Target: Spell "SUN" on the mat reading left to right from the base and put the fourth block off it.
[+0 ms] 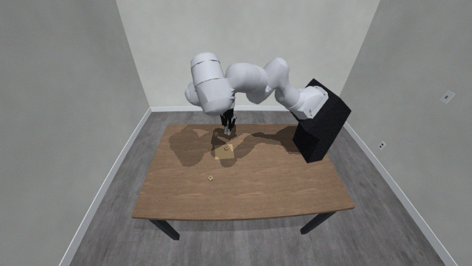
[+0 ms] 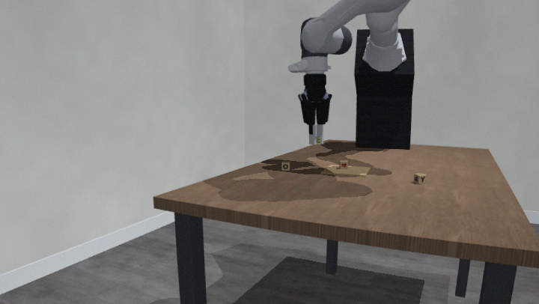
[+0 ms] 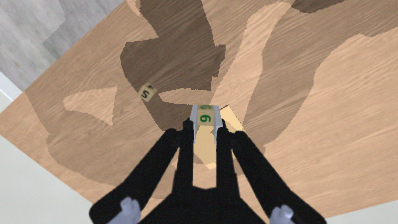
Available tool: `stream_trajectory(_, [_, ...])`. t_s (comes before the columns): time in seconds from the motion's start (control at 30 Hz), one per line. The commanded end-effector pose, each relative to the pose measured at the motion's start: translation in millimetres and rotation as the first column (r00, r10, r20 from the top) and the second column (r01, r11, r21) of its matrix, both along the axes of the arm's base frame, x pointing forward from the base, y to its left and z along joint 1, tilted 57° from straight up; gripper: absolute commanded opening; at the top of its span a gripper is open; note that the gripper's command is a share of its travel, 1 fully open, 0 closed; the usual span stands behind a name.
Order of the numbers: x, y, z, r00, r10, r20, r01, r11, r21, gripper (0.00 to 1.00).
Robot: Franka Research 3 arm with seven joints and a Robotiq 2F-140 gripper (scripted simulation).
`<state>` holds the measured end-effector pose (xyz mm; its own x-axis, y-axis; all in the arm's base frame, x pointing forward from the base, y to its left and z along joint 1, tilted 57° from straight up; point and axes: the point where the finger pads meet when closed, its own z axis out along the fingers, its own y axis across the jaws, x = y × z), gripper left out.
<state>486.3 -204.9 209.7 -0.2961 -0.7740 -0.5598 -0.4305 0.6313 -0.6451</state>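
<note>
My gripper (image 1: 227, 132) (image 2: 316, 141) (image 3: 205, 112) is shut on a block with green characters (image 2: 319, 140) (image 3: 205, 118), above the table on the far side of the mat in the top view. Its side towards the wrist camera shows a green 6 or G; its underside is hidden. The yellow mat (image 1: 219, 156) (image 2: 354, 171) (image 3: 204, 150) bears a block with a red mark (image 1: 226, 148) (image 2: 343, 164), hidden in the wrist view. The S block (image 1: 216, 133) (image 2: 285, 165) (image 3: 147, 92) lies off the mat. Another block (image 1: 210, 178) (image 2: 419, 178) lies off the mat, showing 4 and Y on its sides.
The wooden table (image 1: 264, 185) (image 2: 377, 204) (image 3: 350, 100) carries the blocks and mat. The arm's black pedestal (image 1: 324, 128) (image 2: 382, 113) stands at the table's right in the top view. Arm shadows cover the S block and part of the mat.
</note>
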Motion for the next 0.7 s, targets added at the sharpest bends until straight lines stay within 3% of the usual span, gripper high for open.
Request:
stream_trajectory(0.0, [-6.4, -13.8, -0.5, 0.994, -0.107, -0.02, 0.108, 0.989, 0.105, 0.13])
stream_trajectory(0.47, [-2.7, -13.9, -2.8, 0.976, -0.213, -0.052, 0.219, 0.935, 0.281, 0.13])
stream_trajectory(0.53, [-2.7, -13.9, -2.8, 0.976, -0.213, -0.052, 0.219, 0.935, 0.281, 0.13])
stream_trajectory(0.67, [-1.3, -13.9, -3.8, 0.965, -0.253, -0.071, 0.262, 0.9, 0.349, 0.13])
